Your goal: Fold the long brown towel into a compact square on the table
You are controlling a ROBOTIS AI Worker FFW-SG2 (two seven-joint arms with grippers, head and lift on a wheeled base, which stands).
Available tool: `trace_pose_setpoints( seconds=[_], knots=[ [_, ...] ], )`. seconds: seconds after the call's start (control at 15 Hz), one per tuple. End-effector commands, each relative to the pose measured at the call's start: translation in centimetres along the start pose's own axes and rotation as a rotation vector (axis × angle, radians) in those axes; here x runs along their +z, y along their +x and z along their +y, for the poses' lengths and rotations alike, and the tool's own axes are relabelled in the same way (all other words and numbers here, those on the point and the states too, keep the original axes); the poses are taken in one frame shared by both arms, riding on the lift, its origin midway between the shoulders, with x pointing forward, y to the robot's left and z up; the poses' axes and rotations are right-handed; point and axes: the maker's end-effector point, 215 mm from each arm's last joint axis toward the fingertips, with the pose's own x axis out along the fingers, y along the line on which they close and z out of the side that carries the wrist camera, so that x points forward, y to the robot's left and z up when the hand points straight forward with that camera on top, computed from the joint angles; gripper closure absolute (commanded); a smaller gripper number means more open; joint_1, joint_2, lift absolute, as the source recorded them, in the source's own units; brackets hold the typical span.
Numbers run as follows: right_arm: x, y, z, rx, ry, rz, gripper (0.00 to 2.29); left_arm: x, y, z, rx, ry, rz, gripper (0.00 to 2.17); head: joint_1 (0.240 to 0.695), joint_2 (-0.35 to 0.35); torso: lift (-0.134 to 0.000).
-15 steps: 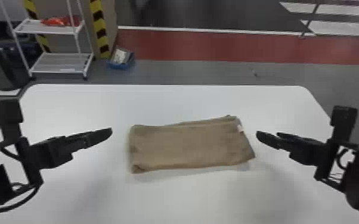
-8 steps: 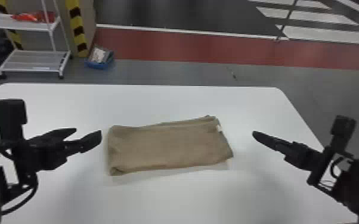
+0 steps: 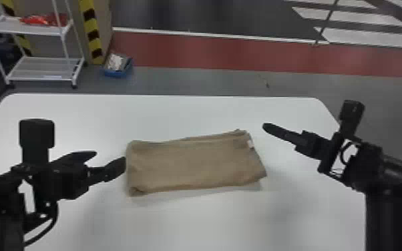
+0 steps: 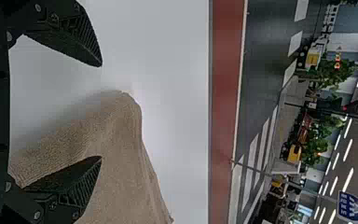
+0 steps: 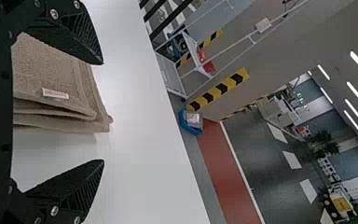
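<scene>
Brown towel (image 3: 193,163), folded, on bench (image 3: 210,220); my left gripper (image 3: 110,157) and right gripper (image 3: 266,127) near opposite ends; both jaws spread, released.

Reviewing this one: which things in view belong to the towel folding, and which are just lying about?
Part of the job:
- brown towel, folded
- white table beneath it
- left pincer, open
- right pincer, open

Just lying about:
- white rack
- red item on its upper shelf
- blue bin on the floor
</scene>
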Motion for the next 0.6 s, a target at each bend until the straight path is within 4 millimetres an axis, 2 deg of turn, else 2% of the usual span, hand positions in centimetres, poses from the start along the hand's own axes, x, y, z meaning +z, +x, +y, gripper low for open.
trace_pose_setpoints(
  seconds=[0.0, 0.27, 0.53],
  knots=[
    [-0.6, 1.3, -0.6, -0.034, -0.027, 0.050, 0.17, -0.2, -0.2, -0.3, -0.002, -0.002, 0.001, 0.20, 0.695, -0.133, -0.124],
    [-3.7, 2.7, 0.1, -0.039, -0.052, 0.146, 0.22, -0.2, -0.3, -0.5, -0.009, -0.003, 0.000, 0.20, 0.695, -0.123, -0.124],
    [-4.4, 4.5, 0.7, -0.038, -0.086, 0.190, 0.34, -0.5, -0.7, -0.5, -0.008, -0.005, 0.001, 0.20, 0.695, -0.106, -0.124]
  ],
)
